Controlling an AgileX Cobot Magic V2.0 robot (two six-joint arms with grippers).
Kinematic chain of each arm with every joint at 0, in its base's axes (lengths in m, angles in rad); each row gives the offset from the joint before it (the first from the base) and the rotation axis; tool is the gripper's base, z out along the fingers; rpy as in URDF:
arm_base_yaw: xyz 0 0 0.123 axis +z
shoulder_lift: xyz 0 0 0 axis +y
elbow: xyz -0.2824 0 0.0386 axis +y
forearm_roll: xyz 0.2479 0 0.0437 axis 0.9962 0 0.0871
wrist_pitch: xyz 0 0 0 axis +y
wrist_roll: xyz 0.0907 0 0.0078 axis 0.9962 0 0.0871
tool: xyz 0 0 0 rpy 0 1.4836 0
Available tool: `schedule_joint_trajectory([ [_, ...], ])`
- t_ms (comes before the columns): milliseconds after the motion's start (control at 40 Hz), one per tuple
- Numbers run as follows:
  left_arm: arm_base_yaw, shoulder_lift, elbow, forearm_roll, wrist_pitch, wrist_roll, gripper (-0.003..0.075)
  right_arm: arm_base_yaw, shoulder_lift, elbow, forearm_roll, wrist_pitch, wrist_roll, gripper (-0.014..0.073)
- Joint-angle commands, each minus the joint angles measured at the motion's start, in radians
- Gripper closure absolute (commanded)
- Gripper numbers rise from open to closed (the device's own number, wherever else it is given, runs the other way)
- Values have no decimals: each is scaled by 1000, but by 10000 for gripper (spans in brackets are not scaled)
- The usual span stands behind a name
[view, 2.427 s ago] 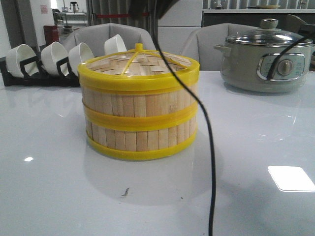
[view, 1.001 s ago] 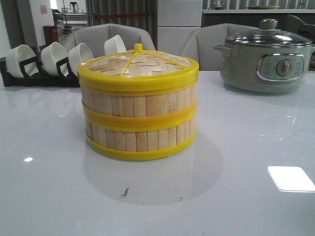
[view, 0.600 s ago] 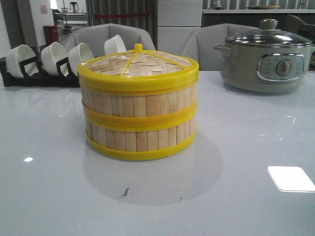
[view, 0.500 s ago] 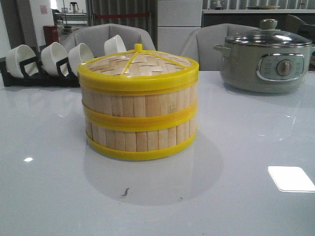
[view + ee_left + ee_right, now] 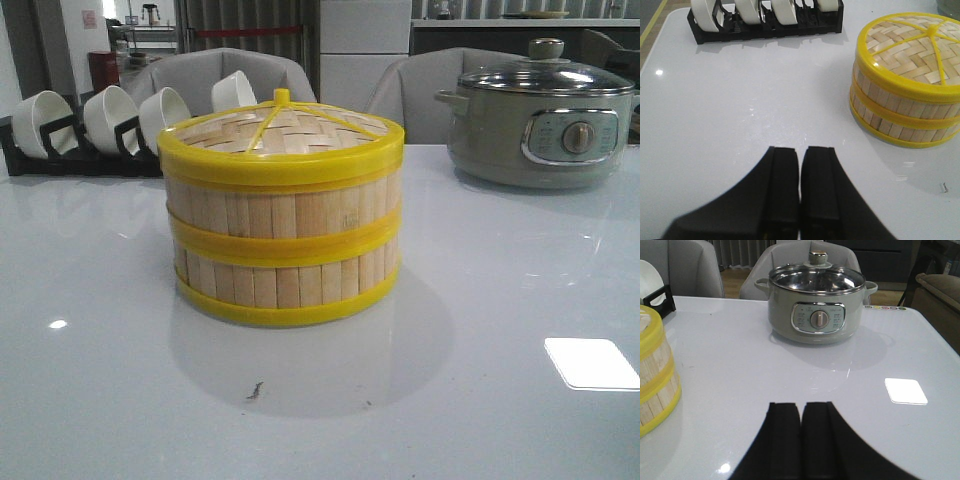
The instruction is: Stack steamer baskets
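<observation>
A: Steamer baskets (image 5: 282, 240) are showing pale bamboo slats with yellow bands; lid (image 5: 283, 125) is showing a tan basket weave with yellow ribs.

B: Pot (image 5: 540, 125) is reading grey-green, bowls (image 5: 110, 115) white, rack (image 5: 765, 27) black, table (image 5: 500, 300) glossy white. Fingers (image 5: 782, 190) are appearing black.

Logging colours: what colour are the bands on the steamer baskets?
Yellow, on the steamer baskets; clearest in the front view.

Grey upholstered chairs (image 5: 222, 72) stand behind the glossy white table (image 5: 500, 400), dark shelving beyond.
</observation>
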Motion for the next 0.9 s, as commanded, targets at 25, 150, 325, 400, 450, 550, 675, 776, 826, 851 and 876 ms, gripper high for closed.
schedule_joint_trajectory([
  [25, 1, 4, -30, 2, -79, -6, 616, -3, 4, -29, 0, -85, 3, 533],
  [150, 1, 4, -30, 2, -79, -6, 616, -3, 4, -29, 0, -85, 3, 533],
  [325, 1, 4, -30, 43, -119, -3, 616, -3, 4, -29, 0, -85, 3, 533],
  [400, 10, -22, -17, 33, -225, -7, 616, -3, 4, -29, 0, -85, 3, 533],
  [450, 25, -45, 14, 23, -311, -7, 616, -3, 4, -29, 0, -85, 3, 533],
  [550, 72, -114, 127, -24, -538, -7, 616, -3, 4, -29, 0, -85, 3, 533],
  [675, 134, -223, 313, -112, -756, -7, 616, -3, 4, -29, 0, -85, 3, 533],
  [776, 180, -308, 446, -163, -808, -7, 616, -3, 4, -29, 0, -85, 3, 533],
  [826, 197, -346, 509, -176, -818, -7, 616, -3, 4, -29, 0, -85, 3, 533],
  [851, 204, -366, 530, -178, -818, -7, 616, -3, 4, -29, 0, -85, 3, 533],
  [876, 213, -384, 556, -178, -818, -7, 616, -3, 4, -29, 0, -85, 3, 533],
])
